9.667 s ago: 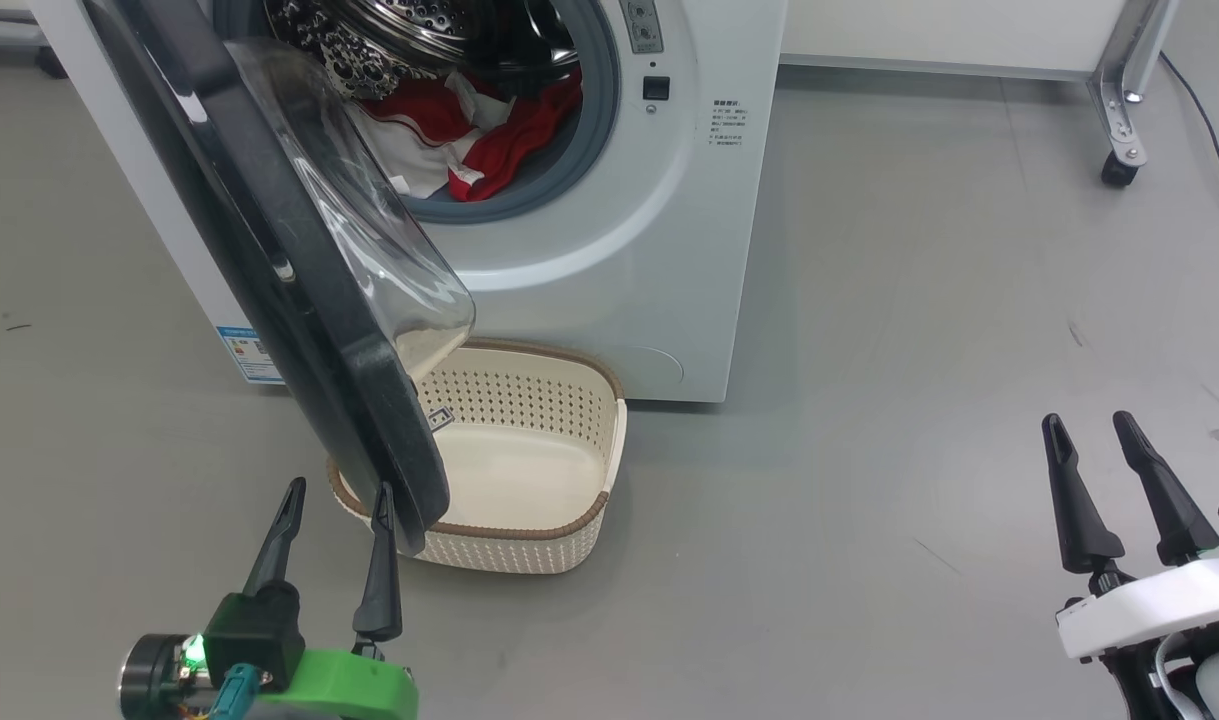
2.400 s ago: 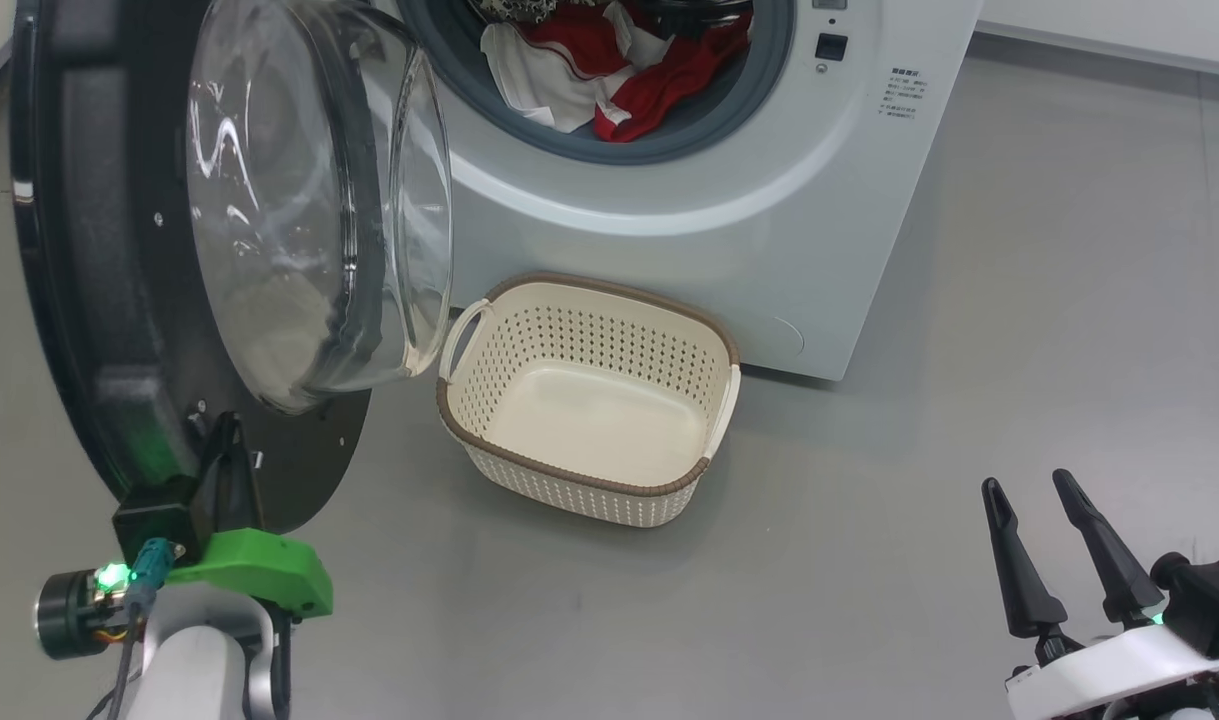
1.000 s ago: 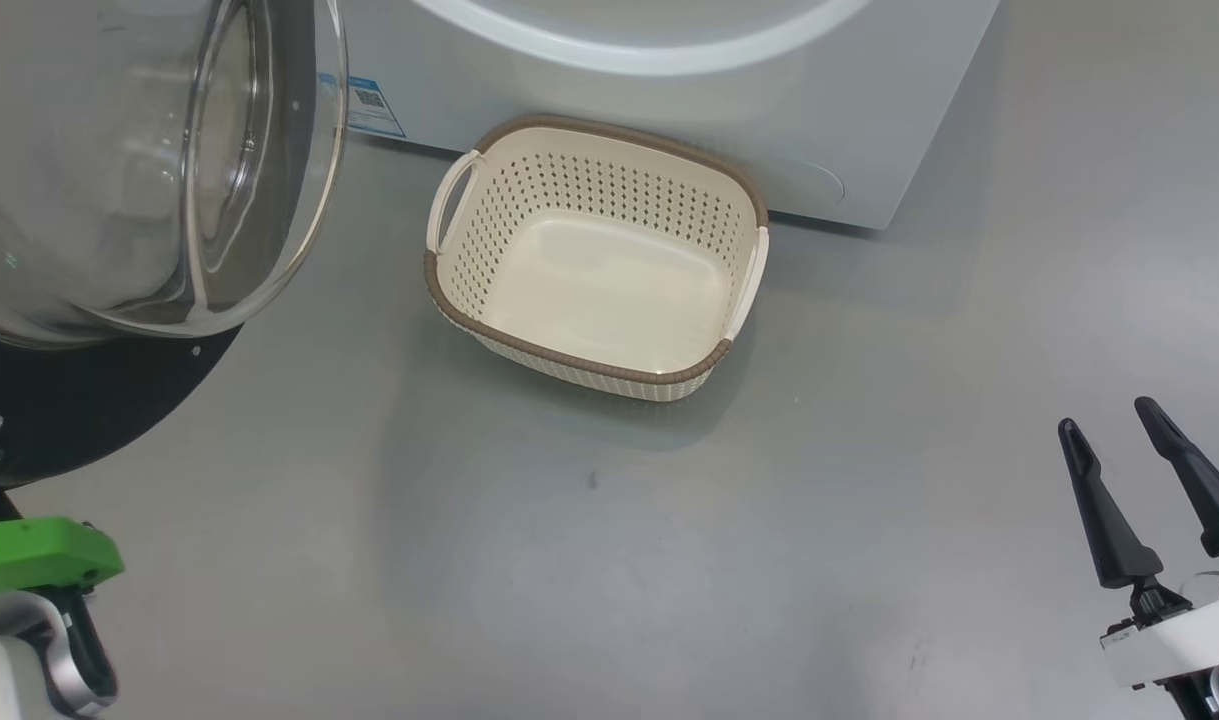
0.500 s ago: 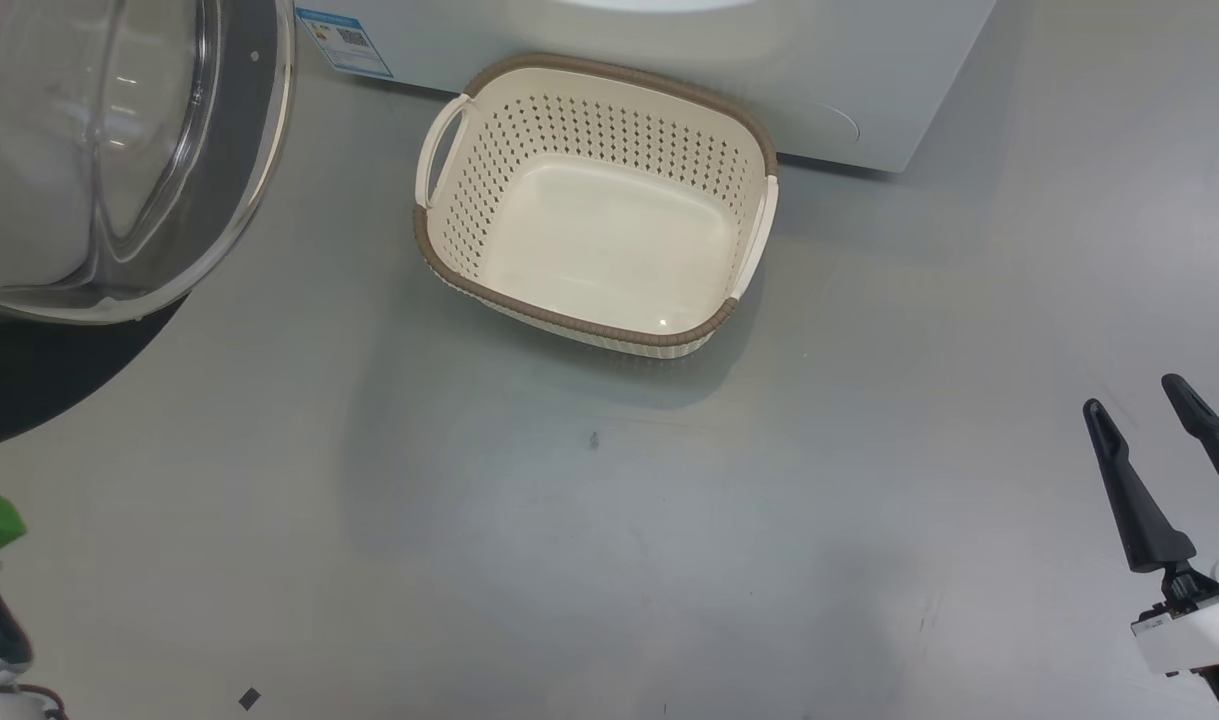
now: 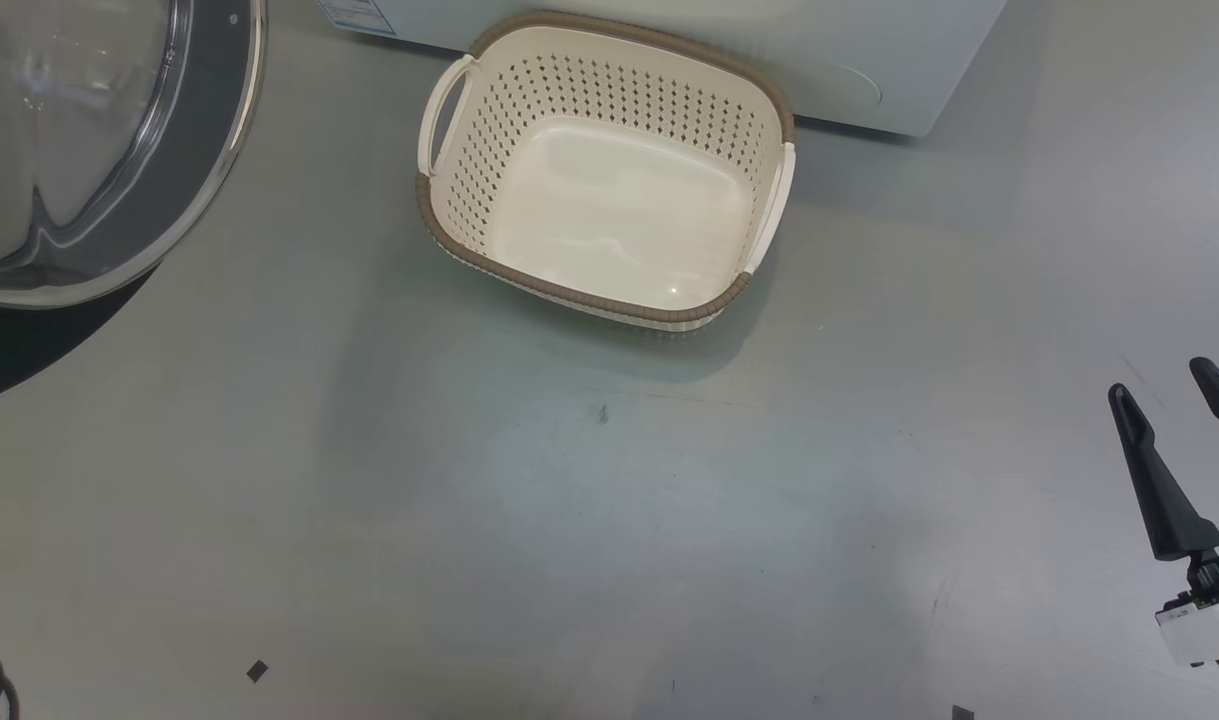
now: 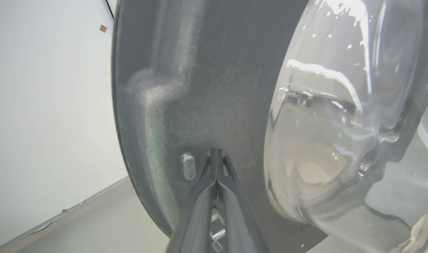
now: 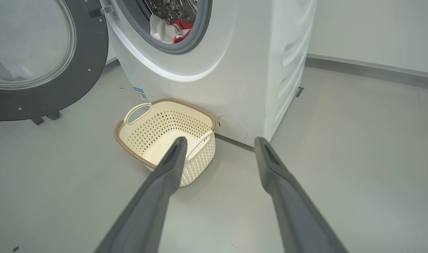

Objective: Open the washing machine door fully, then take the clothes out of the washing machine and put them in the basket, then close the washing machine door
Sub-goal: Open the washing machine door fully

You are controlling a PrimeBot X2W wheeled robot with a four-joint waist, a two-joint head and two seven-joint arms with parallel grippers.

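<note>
Left: washing machine door (image 5: 201, 150) stands open; left gripper (image 6: 216, 154), clenched, sets its tips at the door's inner face. Centre: basket (image 5: 569, 290) sits just before the washing machine (image 5: 869, 60); clothes (image 7: 170, 30) lie in the drum (image 7: 171, 8). Right: right gripper (image 5: 1159, 380) released, fingers spread.

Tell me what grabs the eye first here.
The washing machine door stands wide open at the left of the right wrist view. Red and white clothes lie in the washing machine, while the cream basket sits empty on the floor before it. The shut left gripper rests against the door's inner face.
</note>
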